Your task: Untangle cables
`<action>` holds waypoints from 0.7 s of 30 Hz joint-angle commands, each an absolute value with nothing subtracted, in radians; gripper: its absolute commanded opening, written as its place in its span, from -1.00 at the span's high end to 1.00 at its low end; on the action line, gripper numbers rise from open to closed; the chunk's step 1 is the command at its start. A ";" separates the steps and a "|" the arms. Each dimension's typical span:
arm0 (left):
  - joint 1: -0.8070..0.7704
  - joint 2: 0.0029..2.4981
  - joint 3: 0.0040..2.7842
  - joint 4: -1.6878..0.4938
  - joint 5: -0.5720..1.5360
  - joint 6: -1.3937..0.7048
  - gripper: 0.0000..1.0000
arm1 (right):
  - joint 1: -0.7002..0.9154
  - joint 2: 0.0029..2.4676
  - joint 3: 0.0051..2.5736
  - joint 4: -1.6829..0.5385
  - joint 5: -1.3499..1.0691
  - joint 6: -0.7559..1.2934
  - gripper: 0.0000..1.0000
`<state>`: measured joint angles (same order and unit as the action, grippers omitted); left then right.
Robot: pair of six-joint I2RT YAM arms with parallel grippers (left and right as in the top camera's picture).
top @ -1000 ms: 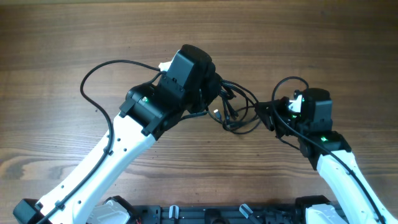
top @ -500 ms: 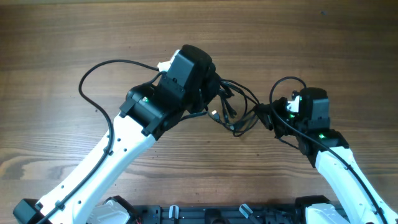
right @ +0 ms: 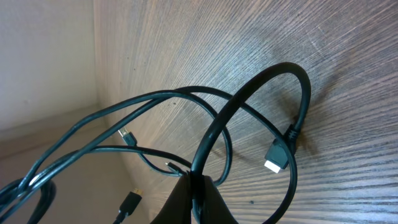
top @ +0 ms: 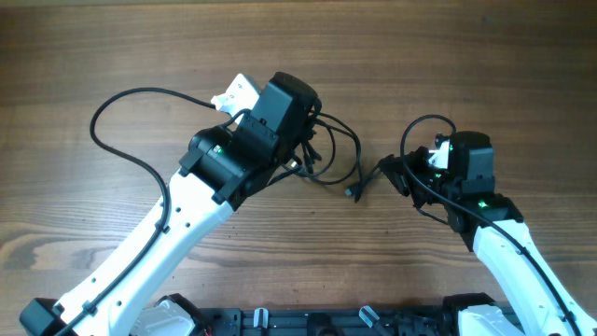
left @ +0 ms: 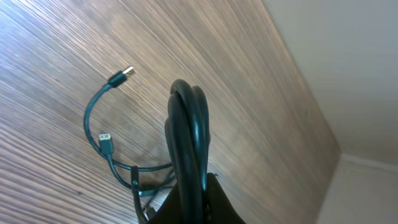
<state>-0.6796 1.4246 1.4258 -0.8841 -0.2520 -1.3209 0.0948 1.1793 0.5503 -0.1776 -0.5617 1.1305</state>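
1. The left arm [top: 177,224] reaches in from the near left corner of the bench [top: 298,47]. The right arm [top: 504,243] reaches in from the near right corner.
2. The cables [left: 186,137] lie around the middle of the bench, between the two claws. Their tangle runs roughly left to right.
3. The right gripper [right: 196,185] sits to the right of the tangle with its fingers together, clamped on a cable. That cable rises from the fingers in a wide loop.
4. Beside that loop hangs a flat plug [right: 273,159] with a pale face, pointing down towards the wood.
5. In the overhead view, one loose end [top: 354,193] lies just left of the right gripper and points to the near edge.
6. The left gripper [left: 193,190] is pinched shut on a bunch of cables. The bunch stands straight up from the fingers and folds over in a tight bend.
7. Beyond that bunch, a thin cord curls in an open arc on the wood. It ends in a silvery plug [left: 127,71] that points away from the left gripper.
8. A second small plug [left: 104,140] lies inside the arc.
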 commanded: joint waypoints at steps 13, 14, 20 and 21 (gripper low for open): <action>-0.521 1.395 1.433 -1.000 -0.331 -1.309 0.92 | 0.090 1.188 0.554 -0.216 -0.569 0.976 0.82; -0.514 1.395 1.433 -1.004 -0.331 -1.309 0.92 | 0.090 1.188 0.554 -0.233 -0.558 0.965 0.82; -0.486 1.395 1.433 -1.011 -0.331 -1.309 0.92 | 0.090 1.188 0.554 -0.305 -0.512 0.939 0.44; -0.486 1.395 1.433 -1.011 -0.331 -1.309 0.91 | 0.090 1.188 0.554 -0.305 -0.512 0.925 0.14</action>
<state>-0.4965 1.4246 1.4258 -1.0115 -0.2985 -1.3209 0.0948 1.1793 0.5503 -0.3031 -0.5377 0.9714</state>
